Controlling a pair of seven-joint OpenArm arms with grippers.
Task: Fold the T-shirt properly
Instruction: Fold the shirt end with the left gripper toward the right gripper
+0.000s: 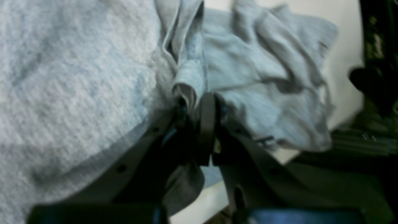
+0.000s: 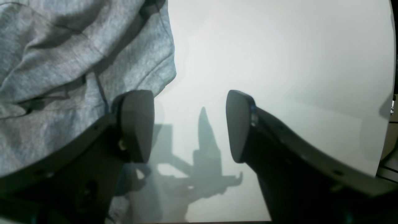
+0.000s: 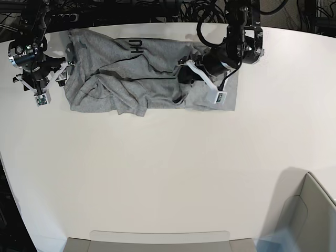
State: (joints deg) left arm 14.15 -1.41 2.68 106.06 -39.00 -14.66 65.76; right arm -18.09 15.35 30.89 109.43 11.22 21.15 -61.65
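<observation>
The grey T-shirt (image 3: 152, 68) lies crumpled along the far side of the white table (image 3: 168, 157), with a bit of black lettering (image 3: 135, 46) showing near its far edge. My left gripper (image 3: 185, 73) is over the shirt's right half, shut on a raised fold of the fabric (image 1: 189, 84). In the left wrist view the gripper (image 1: 199, 105) has its fingers pressed together with cloth bunched between them. My right gripper (image 2: 186, 124) stands open at the shirt's left edge (image 2: 155, 77), over bare table. One finger (image 2: 136, 124) overlaps the cloth's border; nothing is between the fingers. In the base view this gripper (image 3: 59, 73) is beside the shirt's left end.
A grey bin rim (image 3: 157, 239) runs along the near table edge and another grey container (image 3: 310, 210) stands at the near right. Dark cables and equipment (image 3: 157, 10) lie behind the far edge, close to the shirt.
</observation>
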